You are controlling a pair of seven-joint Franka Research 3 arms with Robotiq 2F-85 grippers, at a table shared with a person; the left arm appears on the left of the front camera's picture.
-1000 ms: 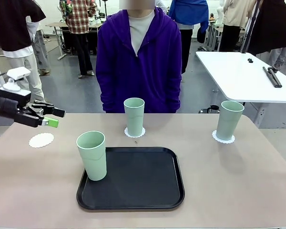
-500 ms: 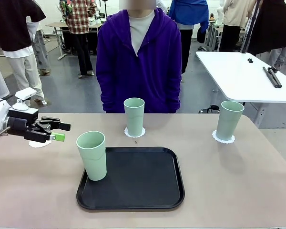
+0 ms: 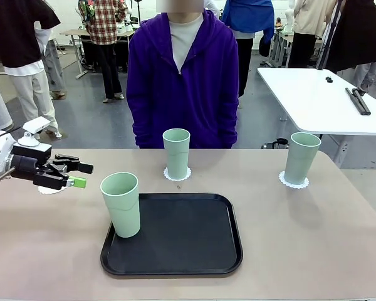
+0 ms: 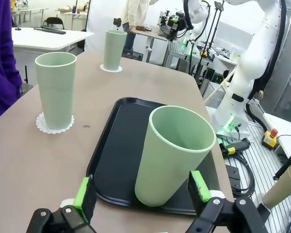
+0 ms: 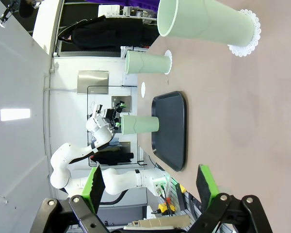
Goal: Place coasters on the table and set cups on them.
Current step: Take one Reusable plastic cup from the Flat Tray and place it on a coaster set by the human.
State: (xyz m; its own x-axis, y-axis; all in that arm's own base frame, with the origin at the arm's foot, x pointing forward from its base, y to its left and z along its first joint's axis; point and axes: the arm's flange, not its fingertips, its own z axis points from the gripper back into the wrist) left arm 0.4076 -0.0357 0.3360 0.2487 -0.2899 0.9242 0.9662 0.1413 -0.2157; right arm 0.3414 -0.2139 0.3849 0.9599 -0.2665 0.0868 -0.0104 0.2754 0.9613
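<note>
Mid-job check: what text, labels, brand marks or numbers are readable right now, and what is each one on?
No text can be read in these views.
The cups, coasters and black tray: plain, no print or labels.
The yellow box beyond the table: any marking is too small to read.

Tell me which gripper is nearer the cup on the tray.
Left. The left gripper is open just left of the cup; the right gripper is far across the table.

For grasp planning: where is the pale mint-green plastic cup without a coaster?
Front view: this cup stands on the black tray's left edge, right of the open left gripper.
</note>
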